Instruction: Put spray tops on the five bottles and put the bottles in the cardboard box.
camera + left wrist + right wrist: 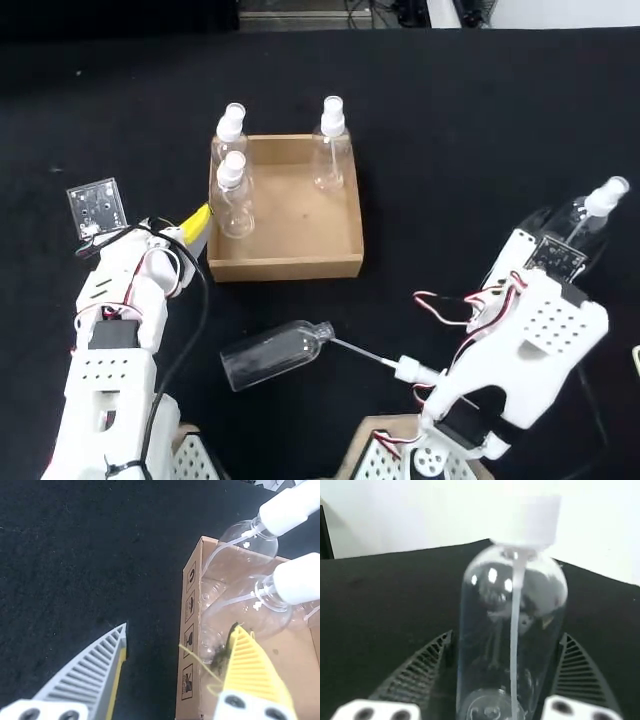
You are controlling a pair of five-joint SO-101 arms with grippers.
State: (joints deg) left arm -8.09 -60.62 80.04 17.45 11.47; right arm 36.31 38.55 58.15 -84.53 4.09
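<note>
A bottle (512, 630) stands ungripped between the right gripper's (506, 637) open jaws with its spray top (530, 515) already on. The step in hand looks like grasping it, to carry it to the cardboard box (290, 265), which lies well apart from it. That calls for a lift over the wall and an upright release in the free space.

The left gripper (180, 626) hangs open astride a side wall of the box, yellow finger inside.

There are five bottles: three boxed bottles (233, 190) standing capped, one between the right gripper's open jaws, and one bare bottle (275, 352) lying on the table (450, 120). The loose spray top (408, 368) lies near its mouth, so four tops are fitted and one is not.
</note>
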